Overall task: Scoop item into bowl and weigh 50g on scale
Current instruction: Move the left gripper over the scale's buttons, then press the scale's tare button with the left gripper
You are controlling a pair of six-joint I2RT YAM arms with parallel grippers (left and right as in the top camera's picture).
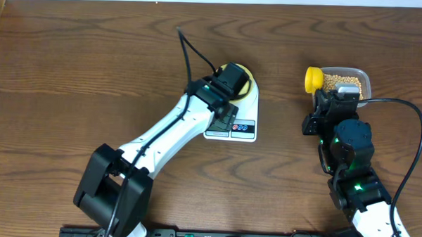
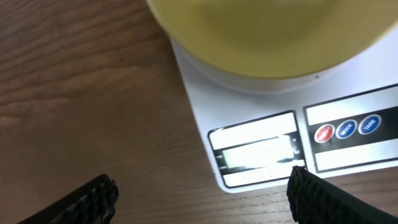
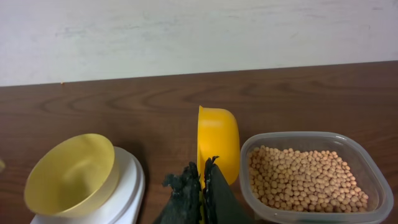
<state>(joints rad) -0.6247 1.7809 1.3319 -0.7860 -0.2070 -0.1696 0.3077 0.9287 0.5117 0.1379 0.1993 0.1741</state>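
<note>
The pale yellow bowl (image 1: 246, 81) (image 2: 267, 37) (image 3: 71, 174) stands on the white scale (image 1: 248, 113) (image 2: 199, 93) (image 3: 127, 186), and its inside looks bare. My left gripper (image 1: 230, 82) (image 2: 202, 199) hovers open over the scale's front, fingers wide apart around the lit display (image 2: 258, 152), holding nothing. My right gripper (image 1: 330, 101) (image 3: 202, 186) is shut on the handle of a bright yellow scoop (image 1: 312, 78) (image 3: 217, 143), held just left of the clear tub (image 1: 364, 78) (image 3: 373, 168). The tub is full of tan beans (image 1: 342, 83) (image 3: 305, 177).
Three round buttons (image 2: 346, 129) sit right of the scale's display. A black cable (image 1: 192, 51) rises from the left arm behind the scale. Brown wooden tabletop (image 1: 72, 71) runs to a pale wall (image 3: 199, 31) at the back.
</note>
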